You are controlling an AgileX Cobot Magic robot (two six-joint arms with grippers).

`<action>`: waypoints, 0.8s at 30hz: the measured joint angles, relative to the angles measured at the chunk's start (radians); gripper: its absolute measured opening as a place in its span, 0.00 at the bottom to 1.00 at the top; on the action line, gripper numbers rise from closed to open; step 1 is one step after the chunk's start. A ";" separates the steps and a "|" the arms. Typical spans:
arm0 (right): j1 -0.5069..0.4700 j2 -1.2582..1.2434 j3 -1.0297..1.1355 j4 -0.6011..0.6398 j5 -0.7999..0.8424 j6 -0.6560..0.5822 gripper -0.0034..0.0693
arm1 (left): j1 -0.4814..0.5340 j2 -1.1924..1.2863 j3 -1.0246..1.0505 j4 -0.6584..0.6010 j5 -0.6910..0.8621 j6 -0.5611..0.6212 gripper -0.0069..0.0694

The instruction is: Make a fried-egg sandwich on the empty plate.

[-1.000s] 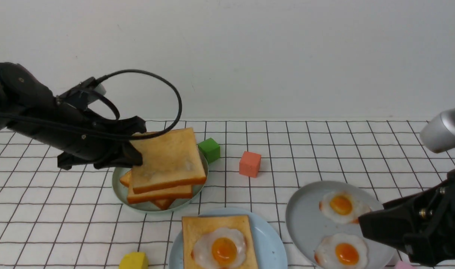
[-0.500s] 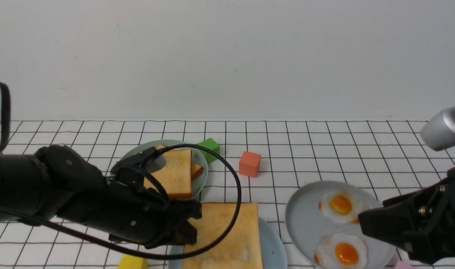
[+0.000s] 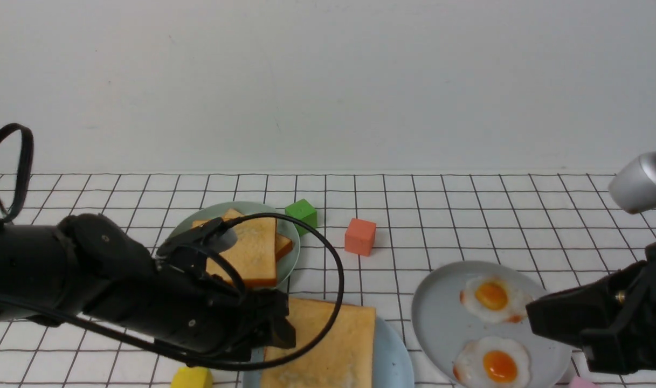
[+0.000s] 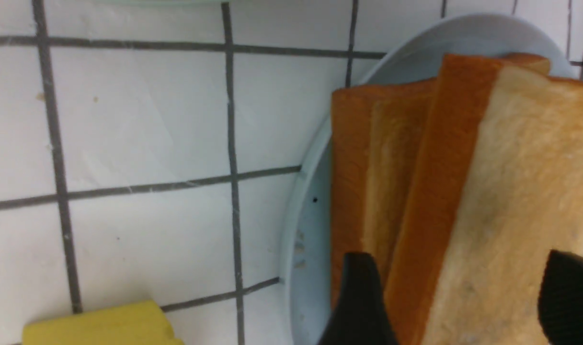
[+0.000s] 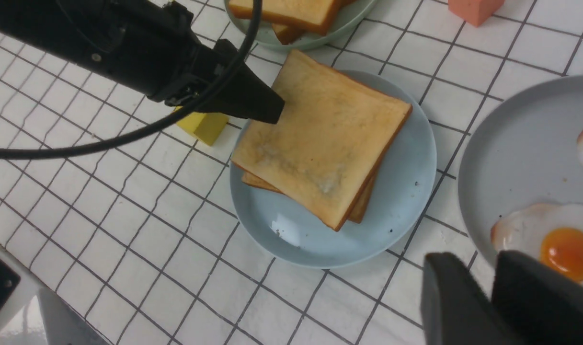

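Observation:
The fried-egg sandwich lies on the pale blue plate (image 3: pixel 395 355), which also shows in the right wrist view (image 5: pixel 401 191). Its top toast slice (image 5: pixel 320 143) rests askew on the lower slice (image 5: pixel 363 208) and hides the egg. My left gripper (image 3: pixel 284 328) is at the sandwich's left corner. In the left wrist view its jaws stand wide apart around the top slice's edge (image 4: pixel 440 191), open. My right gripper (image 5: pixel 483 268) is nearly shut and empty, low over the near edge of the grey plate (image 3: pixel 441 318).
Two fried eggs (image 3: pixel 492 295) (image 3: pixel 494 365) lie on the grey plate. A pale green plate (image 3: pixel 198 226) behind holds a toast pile (image 3: pixel 252 250). A green cube (image 3: pixel 302 214), an orange cube (image 3: pixel 360 235) and a yellow block (image 3: pixel 192 377) sit around.
My left gripper carried a toast slice from the pile over to the blue plate and lowered it onto the egg, which is now covered. The right arm barely moved.

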 joint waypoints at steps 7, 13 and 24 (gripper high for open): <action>0.000 -0.109 0.005 -0.238 0.018 0.201 0.03 | 0.096 -0.189 -0.081 0.086 0.163 -0.065 0.86; 0.000 -0.312 0.120 -0.467 -0.058 0.361 0.03 | 0.097 -0.359 -0.089 0.148 0.314 -0.088 0.65; 0.000 -0.660 0.543 -0.647 -0.495 0.543 0.04 | 0.097 -0.848 0.083 0.529 0.541 -0.508 0.07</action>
